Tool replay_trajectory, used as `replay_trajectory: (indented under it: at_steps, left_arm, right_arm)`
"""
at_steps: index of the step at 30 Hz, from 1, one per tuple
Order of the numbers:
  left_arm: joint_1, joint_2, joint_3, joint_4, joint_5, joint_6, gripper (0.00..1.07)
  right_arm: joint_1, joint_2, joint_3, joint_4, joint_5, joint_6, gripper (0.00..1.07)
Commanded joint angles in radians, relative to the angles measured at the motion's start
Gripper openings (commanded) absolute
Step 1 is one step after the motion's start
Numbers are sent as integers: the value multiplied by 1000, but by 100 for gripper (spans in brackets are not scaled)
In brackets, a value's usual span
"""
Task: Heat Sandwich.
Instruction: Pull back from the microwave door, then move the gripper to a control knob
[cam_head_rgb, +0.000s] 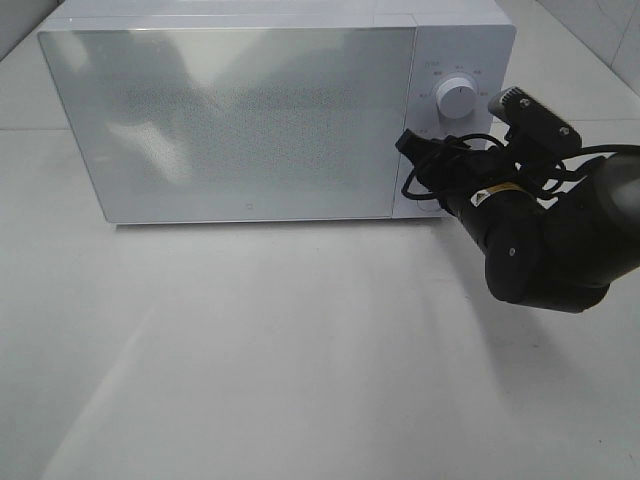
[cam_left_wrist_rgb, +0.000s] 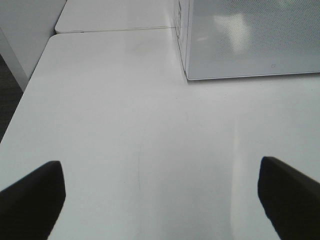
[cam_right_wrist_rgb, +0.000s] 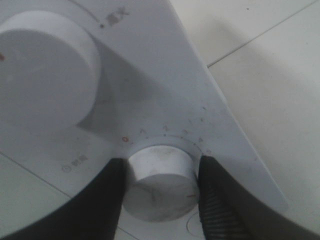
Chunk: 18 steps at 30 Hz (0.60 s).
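The white microwave (cam_head_rgb: 240, 120) stands at the back of the table with its door closed. The sandwich is out of view. My right gripper (cam_right_wrist_rgb: 160, 185) is shut on the microwave's lower knob (cam_right_wrist_rgb: 161, 175), with one dark finger (cam_right_wrist_rgb: 95, 200) pressed to each side of it. The numbered scale runs around this knob. The bigger upper knob (cam_right_wrist_rgb: 45, 75) is free. In the high view the right arm (cam_head_rgb: 540, 240) reaches in from the right and hides the lower knob. My left gripper (cam_left_wrist_rgb: 160, 197) hangs open over bare table, holding nothing.
The white table (cam_head_rgb: 300, 350) spreads out in front of the microwave. In the left wrist view the microwave door (cam_left_wrist_rgb: 250, 40) lies ahead, and the table edge (cam_left_wrist_rgb: 20, 105) drops off to one side. Cables hang off the right wrist (cam_head_rgb: 440, 160).
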Motion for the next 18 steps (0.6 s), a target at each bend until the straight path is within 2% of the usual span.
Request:
replay_trajectory:
  at_steps: [1,18]
  left_arm:
    - [2,-28,1,-11,-7,-9,100]
    - [2,-28,1,-11,-7,-9,100]
  right_arm:
    - [-2,-8,-12,-58,-55,174,18]
    - [-2,-8,-12,-63,-58,717,19]
